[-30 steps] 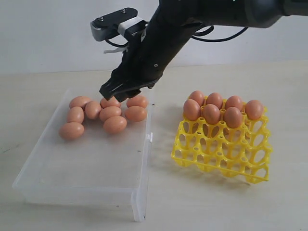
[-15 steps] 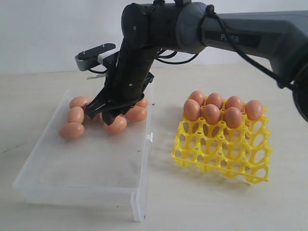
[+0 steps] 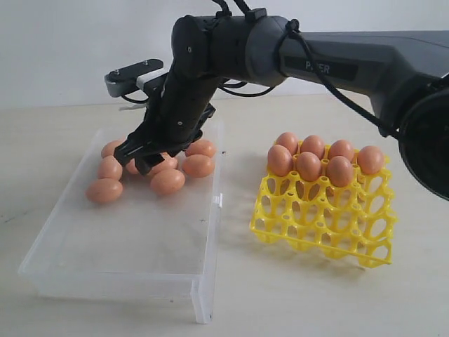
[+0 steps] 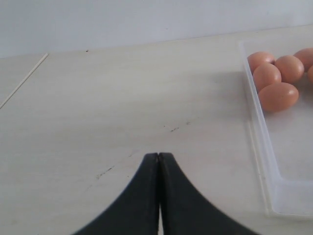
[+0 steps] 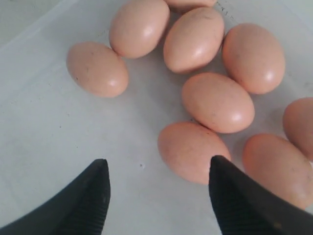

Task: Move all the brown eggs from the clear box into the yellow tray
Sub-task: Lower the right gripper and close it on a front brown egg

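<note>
Right pincer (image 3: 140, 158) (image 5: 159, 169): jaws spread wide, nothing gripped. It hangs low inside the clear box (image 3: 105, 246), tips down over the cluster of brown eggs (image 3: 167, 182). In the right wrist view one egg (image 5: 193, 152) lies just ahead of the gap, hard against one black fingertip (image 5: 230, 196); whether they touch, can't tell. The other fingertip stands over bare box floor, apart from any egg. More eggs lie further out past the tips, bunched and touching each other, and one egg (image 5: 97, 68) sits a bit apart on the side of the free finger.

The black right arm (image 3: 231, 49) comes in from the tray side.

Yellow tray (image 3: 323, 225): on the table (image 3: 280, 302), well apart from the right pincer, beyond the box's long wall. Seven eggs (image 3: 307, 166) seated in its far cups, near cups bare.

Left pincer (image 4: 159, 157): fingers pressed together, holding nothing, over bare table outside the box. Box wall (image 4: 259, 142) is off to one side of it, with a few eggs (image 4: 278, 96) just inside that wall, well ahead of the tips.
</note>
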`<state>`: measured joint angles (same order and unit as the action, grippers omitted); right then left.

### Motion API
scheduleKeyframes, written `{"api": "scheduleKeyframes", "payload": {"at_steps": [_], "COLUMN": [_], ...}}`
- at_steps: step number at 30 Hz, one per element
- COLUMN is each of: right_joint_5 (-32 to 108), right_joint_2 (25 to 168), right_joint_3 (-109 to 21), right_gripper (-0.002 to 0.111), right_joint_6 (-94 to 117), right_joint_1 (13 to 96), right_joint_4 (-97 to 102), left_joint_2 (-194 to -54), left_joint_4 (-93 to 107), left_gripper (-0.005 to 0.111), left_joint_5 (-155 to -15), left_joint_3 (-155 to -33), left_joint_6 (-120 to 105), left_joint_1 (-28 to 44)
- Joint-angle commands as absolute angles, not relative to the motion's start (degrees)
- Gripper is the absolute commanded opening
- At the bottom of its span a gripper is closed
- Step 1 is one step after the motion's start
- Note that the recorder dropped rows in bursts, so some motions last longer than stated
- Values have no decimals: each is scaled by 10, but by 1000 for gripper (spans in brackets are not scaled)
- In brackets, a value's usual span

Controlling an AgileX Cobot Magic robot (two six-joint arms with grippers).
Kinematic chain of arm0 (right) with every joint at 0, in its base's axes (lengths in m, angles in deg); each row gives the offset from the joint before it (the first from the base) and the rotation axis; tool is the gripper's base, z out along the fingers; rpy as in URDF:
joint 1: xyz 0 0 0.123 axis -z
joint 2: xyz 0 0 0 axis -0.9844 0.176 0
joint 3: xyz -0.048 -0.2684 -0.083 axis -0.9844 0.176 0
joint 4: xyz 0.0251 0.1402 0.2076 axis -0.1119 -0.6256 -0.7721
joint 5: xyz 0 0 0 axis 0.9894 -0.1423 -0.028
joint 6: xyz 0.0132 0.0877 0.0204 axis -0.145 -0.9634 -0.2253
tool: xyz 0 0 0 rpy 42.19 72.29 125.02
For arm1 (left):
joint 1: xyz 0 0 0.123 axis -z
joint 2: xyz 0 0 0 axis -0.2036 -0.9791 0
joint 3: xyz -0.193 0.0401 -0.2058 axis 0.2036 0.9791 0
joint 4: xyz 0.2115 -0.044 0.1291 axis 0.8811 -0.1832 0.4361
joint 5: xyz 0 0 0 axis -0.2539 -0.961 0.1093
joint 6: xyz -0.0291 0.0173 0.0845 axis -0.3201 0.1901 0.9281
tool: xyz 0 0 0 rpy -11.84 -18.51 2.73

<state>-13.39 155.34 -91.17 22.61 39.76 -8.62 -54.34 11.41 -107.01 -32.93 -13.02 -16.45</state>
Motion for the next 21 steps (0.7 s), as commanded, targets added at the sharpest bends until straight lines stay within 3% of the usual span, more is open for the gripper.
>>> {"api": "scheduleKeyframes", "payload": {"at_steps": [1, 21], "right_joint_5": [-121, -124], "right_joint_2": [1565, 1641], "right_joint_3": [-917, -980], "right_gripper": [59, 58], "right_joint_6": [224, 207], "right_joint_1": [396, 386], "right_joint_4": [-90, 7], "left_joint_2": [-540, -540], "left_joint_4": [110, 110], "left_gripper": [0, 0], "left_joint_5": [-1067, -1067], "left_joint_3": [-332, -332], "left_joint_6": [-131, -131], "left_joint_1": [-161, -161]}}
